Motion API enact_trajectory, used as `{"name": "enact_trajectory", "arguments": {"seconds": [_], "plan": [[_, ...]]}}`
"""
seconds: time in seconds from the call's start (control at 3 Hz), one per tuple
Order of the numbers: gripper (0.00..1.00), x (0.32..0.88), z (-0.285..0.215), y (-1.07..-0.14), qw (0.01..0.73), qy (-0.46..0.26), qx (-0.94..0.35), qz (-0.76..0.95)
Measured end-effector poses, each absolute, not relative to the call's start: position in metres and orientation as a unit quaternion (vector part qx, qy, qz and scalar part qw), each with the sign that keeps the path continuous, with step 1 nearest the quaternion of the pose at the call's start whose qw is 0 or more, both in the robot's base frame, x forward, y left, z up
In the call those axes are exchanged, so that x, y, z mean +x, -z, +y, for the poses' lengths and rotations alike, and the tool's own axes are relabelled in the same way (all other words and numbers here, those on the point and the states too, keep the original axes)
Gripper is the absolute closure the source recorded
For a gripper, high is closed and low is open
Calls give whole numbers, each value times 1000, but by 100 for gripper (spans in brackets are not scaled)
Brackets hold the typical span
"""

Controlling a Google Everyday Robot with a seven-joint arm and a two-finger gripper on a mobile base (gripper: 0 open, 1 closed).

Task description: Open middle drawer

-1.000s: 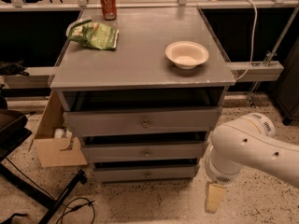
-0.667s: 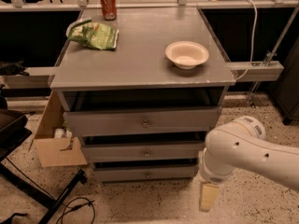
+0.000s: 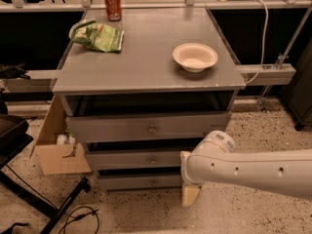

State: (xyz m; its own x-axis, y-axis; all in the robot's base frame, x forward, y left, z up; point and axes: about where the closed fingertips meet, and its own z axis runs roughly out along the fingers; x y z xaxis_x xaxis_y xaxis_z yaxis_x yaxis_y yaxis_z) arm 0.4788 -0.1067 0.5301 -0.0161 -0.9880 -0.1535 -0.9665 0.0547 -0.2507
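A speckled floor (image 3: 253,216) filled the foreground. At the lower left, a black stand leg (image 3: 41,204) crossed it, with a dark cable (image 3: 80,217) lying beside.

A thick white robot arm (image 3: 253,172) reached in from the right edge, low across the scene. At its end the gripper (image 3: 190,195), pale cream in colour, pointed down toward the floor. It hung at the lower right corner of a grey drawer cabinet, in front of the right end of the bottom drawer (image 3: 139,182). Whether the gripper was released or clenched could not be told, and nothing was seen held in it.

The middle drawer (image 3: 129,159) sat second in the stack of three, a long flat grey front with a small round knob (image 3: 152,160) at its centre. A dark gap showed above it. The arm covered its right end. The gripper was below and to the right of the knob, apart from it.

Above was the taller, wider top drawer (image 3: 112,129), also with a dark gap over it. A cardboard box (image 3: 56,152) stood on the floor against the cabinet's left side.

On the grey cabinet top (image 3: 146,67), a cream bowl (image 3: 195,57) rested toward the right. A green snack bag (image 3: 100,35) lay at the back left, and a red can (image 3: 113,5) stood upright just behind it. A white cable (image 3: 264,33) hung at the far right.
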Motion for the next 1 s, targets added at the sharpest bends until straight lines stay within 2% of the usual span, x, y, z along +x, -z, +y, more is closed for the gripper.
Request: {"name": "enact_trajectory", "arguments": {"seconds": [0.33, 1.0], "plan": [[0, 538, -93, -502, 150, 68, -683, 712], [0, 602, -88, -456, 125, 89, -669, 727]]}}
